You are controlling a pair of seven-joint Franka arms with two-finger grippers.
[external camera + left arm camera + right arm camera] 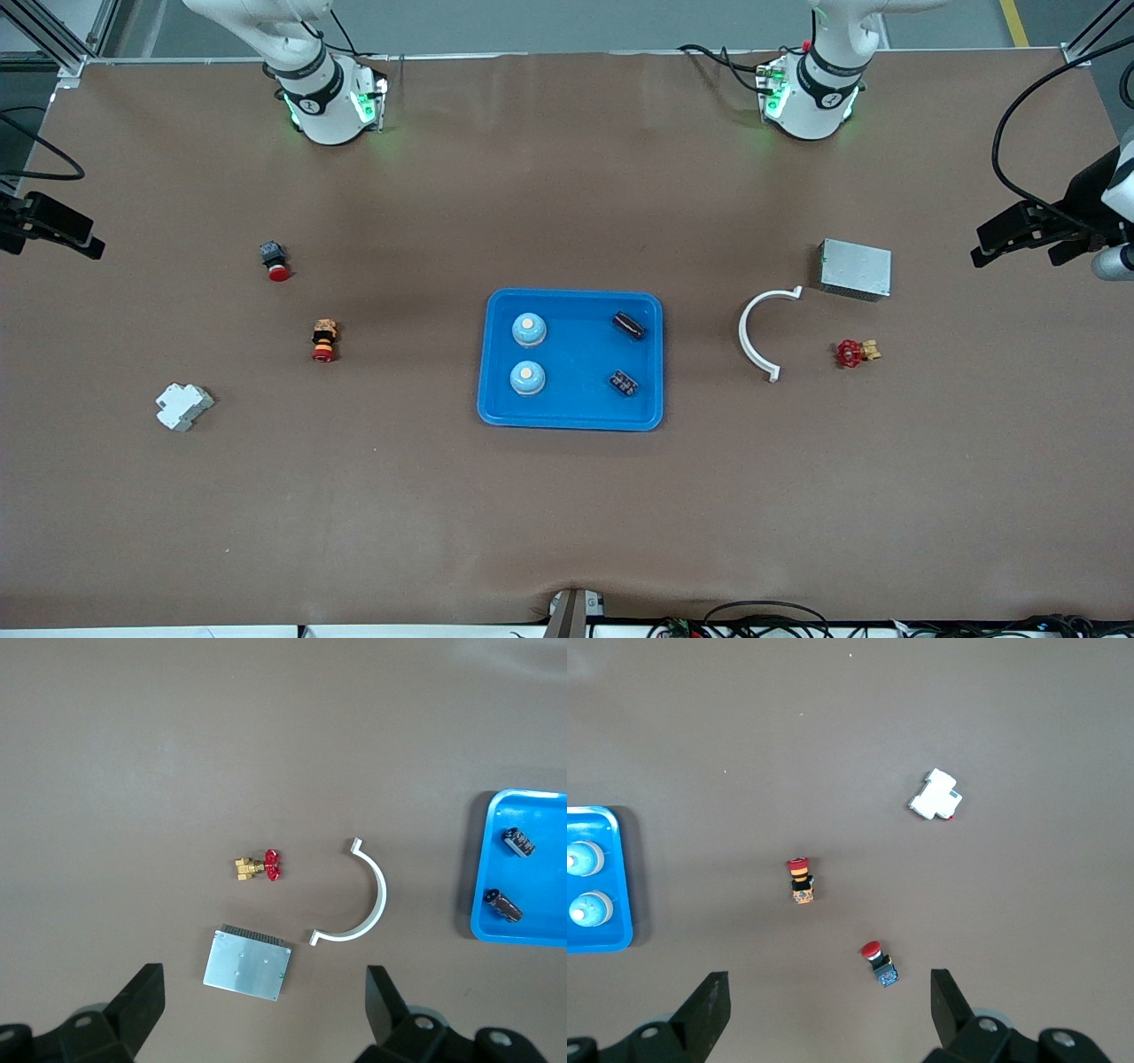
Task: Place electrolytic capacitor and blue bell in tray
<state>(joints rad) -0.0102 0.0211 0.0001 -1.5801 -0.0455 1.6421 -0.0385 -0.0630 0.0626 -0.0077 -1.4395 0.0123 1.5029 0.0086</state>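
- Tray (571,416) is set at the table's middle; two blue bells (529,330) and two capacitors (628,325) are held in it.
- Left gripper (266,1014) and right gripper (830,1014) are kept wide apart and empty, well apart from the tray, over the table's two ends.

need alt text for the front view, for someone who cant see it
A shallow bright blue plastic tray sits mid-table holding two pale blue round bells and two dark cylindrical capacitors. Small parts lie scattered on the brown table toward both ends. Both arms wait, the left hand and right hand open at the table's ends.
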